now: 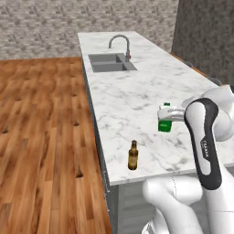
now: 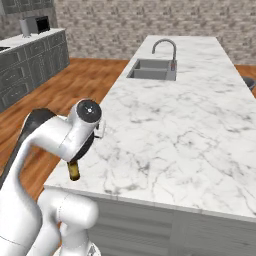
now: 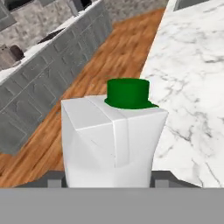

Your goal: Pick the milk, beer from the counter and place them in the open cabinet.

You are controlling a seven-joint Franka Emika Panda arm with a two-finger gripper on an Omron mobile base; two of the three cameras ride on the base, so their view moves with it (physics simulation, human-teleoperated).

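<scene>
The milk (image 3: 111, 140), a white carton with a green cap (image 3: 127, 92), sits between my gripper's (image 3: 108, 178) two fingertips (image 3: 54, 179), which press its sides; the gripper is shut on it. From the left base view the milk (image 1: 165, 119) is over the counter's (image 1: 137, 96) right part, half hidden by my forearm, and I cannot tell if it is off the marble. The beer (image 1: 133, 155), a slim brown bottle, stands upright near the counter's front edge, left of the milk. Only the beer's base (image 2: 74, 171) peeks below my arm in the right base view. The open cabinet is out of view.
A steel sink (image 1: 111, 62) with a curved faucet (image 1: 119, 43) lies at the counter's far end. Wooden floor (image 1: 41, 137) runs along the left of the counter. Grey cabinets (image 2: 30, 65) line the far left wall. A tall dark panel (image 1: 203, 32) stands at the back right.
</scene>
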